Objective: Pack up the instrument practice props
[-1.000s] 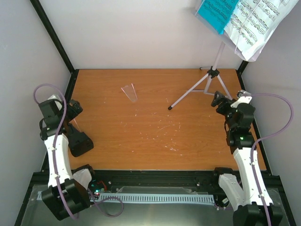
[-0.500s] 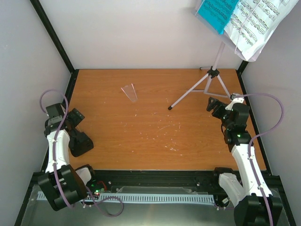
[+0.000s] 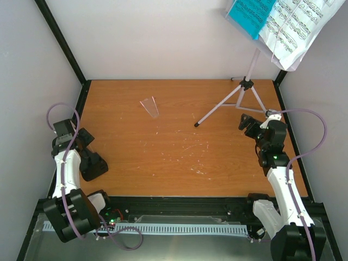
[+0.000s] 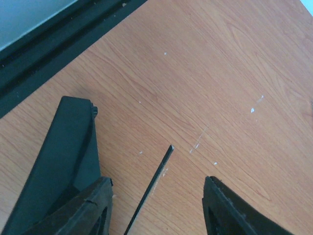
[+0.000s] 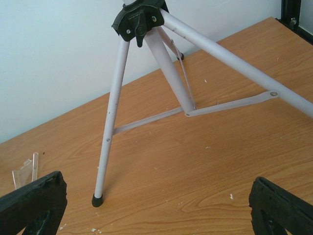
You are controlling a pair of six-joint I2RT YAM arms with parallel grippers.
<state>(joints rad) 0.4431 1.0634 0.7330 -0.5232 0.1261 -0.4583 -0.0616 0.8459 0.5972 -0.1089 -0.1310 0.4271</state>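
at the far right corner of the table point(image 3: 179, 163), the stand point(image 3: 239, 98) is upright on its three legs. its upper part reaches to the top edge of the top view. the folder point(image 3: 250, 13) and the sheet music point(image 3: 296, 24) rest on it there side by side, the folder on the left. both are high above the table and well apart from both arms.

the right gripper point(image 5: 156, 205) is near the stand, on its near side, and it is released: its fingers point(image 5: 34, 200) are wide apart at the two lower corners of the right wrist view and they touch nothing. in front of them is the tripod with its black hub point(image 5: 139, 19), and the closest leg ends in a black foot point(image 5: 98, 199) on the wood.

the metronome point(image 3: 93, 166) is on the table close to the left edge, just beside the left arm. the left gripper point(image 4: 156, 182) is low over the table just beyond it. its jaws are apart and they grasp nothing. in the left wrist view the metronome is outside the jaws, to the left of the left finger point(image 4: 88, 210). a thin black strip point(image 4: 164, 159) runs between the fingers without touching them. i cannot tell what it belongs to.

a clear plastic piece point(image 3: 150, 107) is alone on the far middle of the table.
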